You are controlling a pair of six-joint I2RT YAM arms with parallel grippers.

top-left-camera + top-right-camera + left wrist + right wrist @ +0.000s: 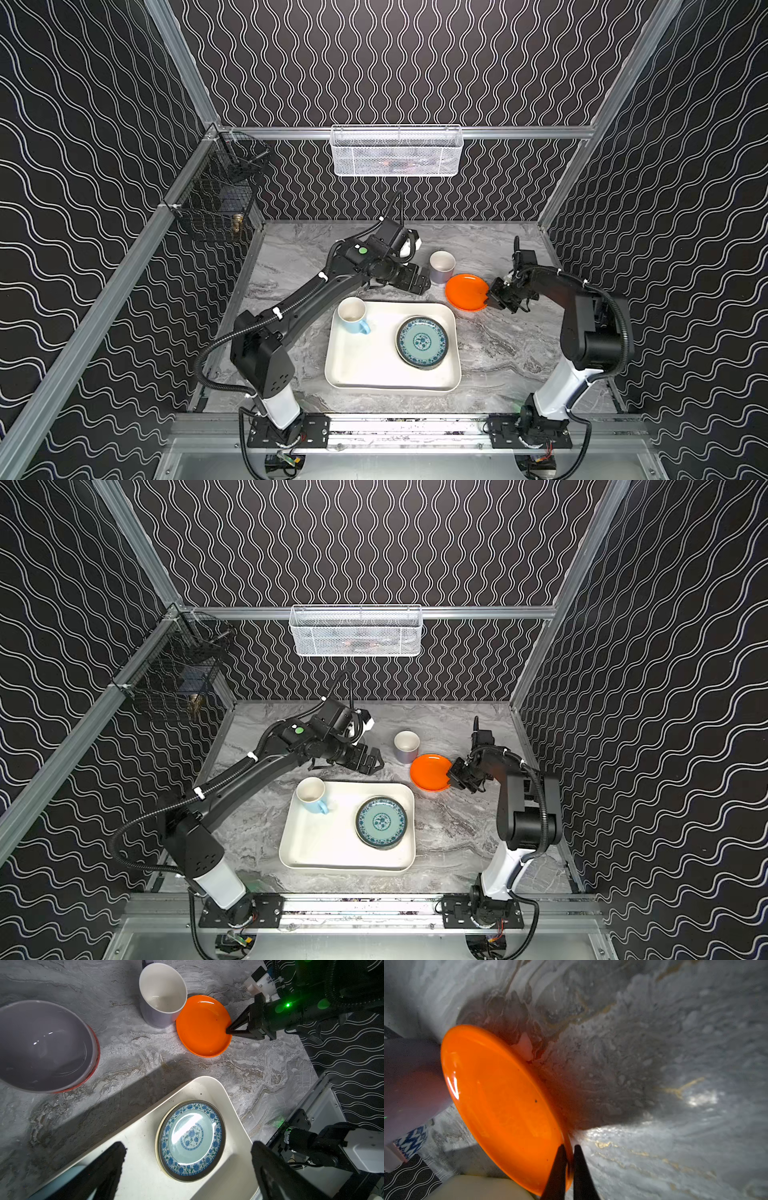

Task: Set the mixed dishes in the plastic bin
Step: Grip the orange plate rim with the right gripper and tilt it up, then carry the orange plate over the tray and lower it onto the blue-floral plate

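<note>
the right gripper (569,1147) is pressed together on the rim of the orange plate (500,1105), one finger above the rim and one below. in both top views the orange plate (465,291) lies on the grey marbled desk (498,353) just past the far right corner of the bin (365,365), and its pinched side looks lifted a little off the desk. the lavender mug (441,266) stands upright against the plate's far edge.

the left gripper (374,762) is spread wide and holds nothing; it hangs above the desk just behind the bin's far rim.

inside the cream bin, the light blue mug (353,318) stands upright in the far left corner. a small stack of plates (422,343) sits on the right side, with a blue flowered plate (191,1140) on top. in the left wrist view, the lavender bowl (41,1043) sits nested in the red bowl (97,1057) on the desk, outside the bin.
</note>
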